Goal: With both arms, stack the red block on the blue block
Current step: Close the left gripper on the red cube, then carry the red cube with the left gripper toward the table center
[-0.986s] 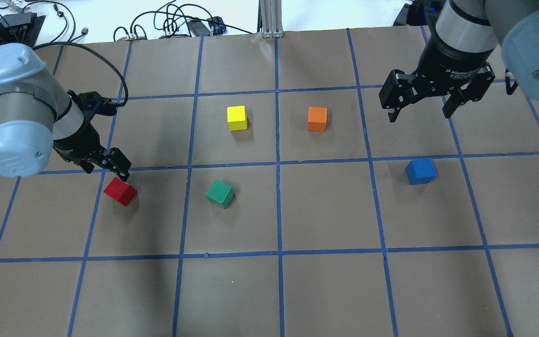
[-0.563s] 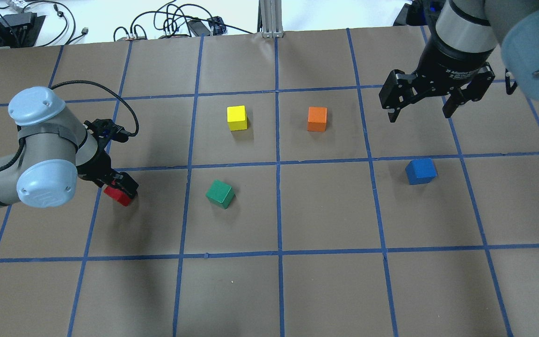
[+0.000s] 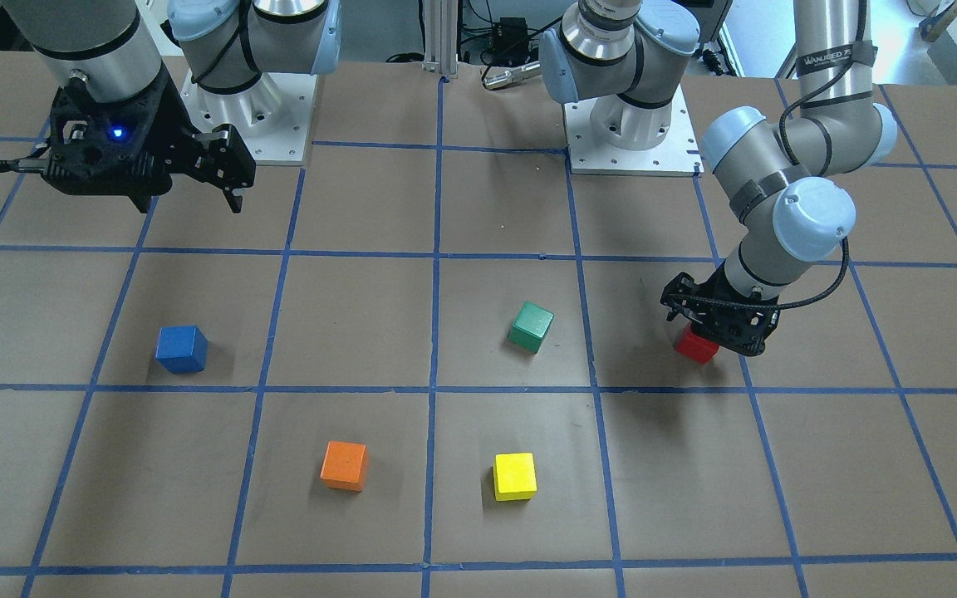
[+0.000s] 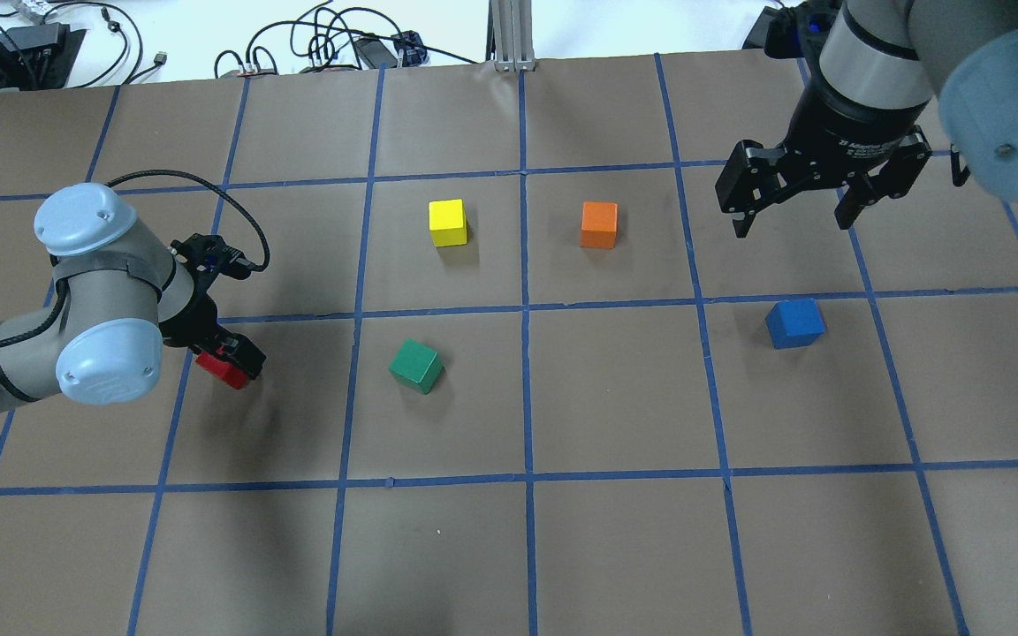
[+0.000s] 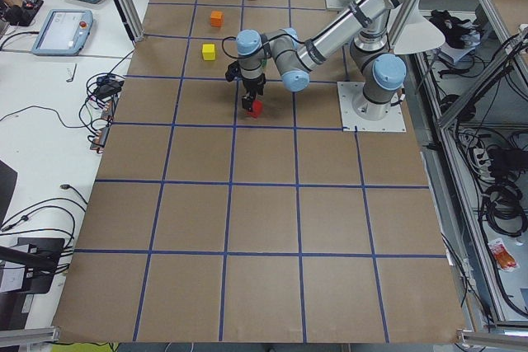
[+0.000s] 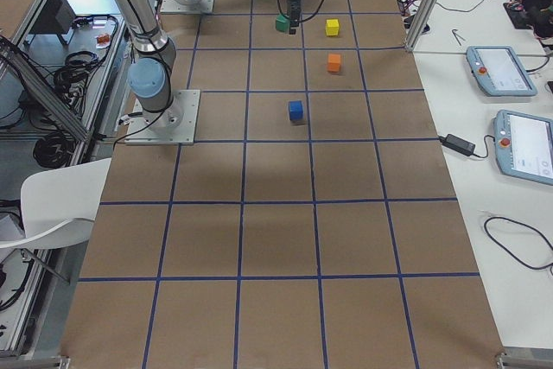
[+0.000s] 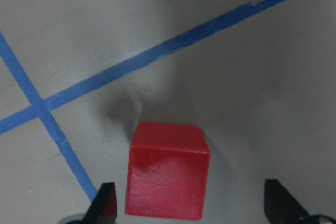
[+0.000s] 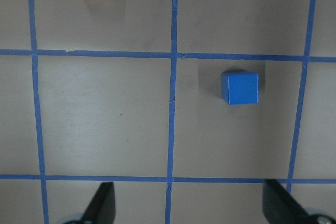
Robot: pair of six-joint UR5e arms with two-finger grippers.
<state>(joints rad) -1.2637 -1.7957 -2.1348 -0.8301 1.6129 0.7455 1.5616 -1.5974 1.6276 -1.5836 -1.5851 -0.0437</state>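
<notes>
Blue-gridded brown table [image 4: 615, 548], red block [image 7: 167, 177], blue block [image 4: 794, 322], green cube [image 4: 416, 366], yellow cube [image 4: 447, 223], orange cube [image 4: 598, 224]

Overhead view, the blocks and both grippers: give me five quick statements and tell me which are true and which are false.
1. The left gripper has its fingers either side of the red block. True.
2. The red block sits on the blue block. False: both rest on the table, far apart.
3. The right gripper is shut on the blue block. False: it hangs open and empty, apart from that block.
4. The green block lies askew to the tape lines. True.
5. The yellow block touches the orange block. False: one of the tape lines runs between them.
</notes>
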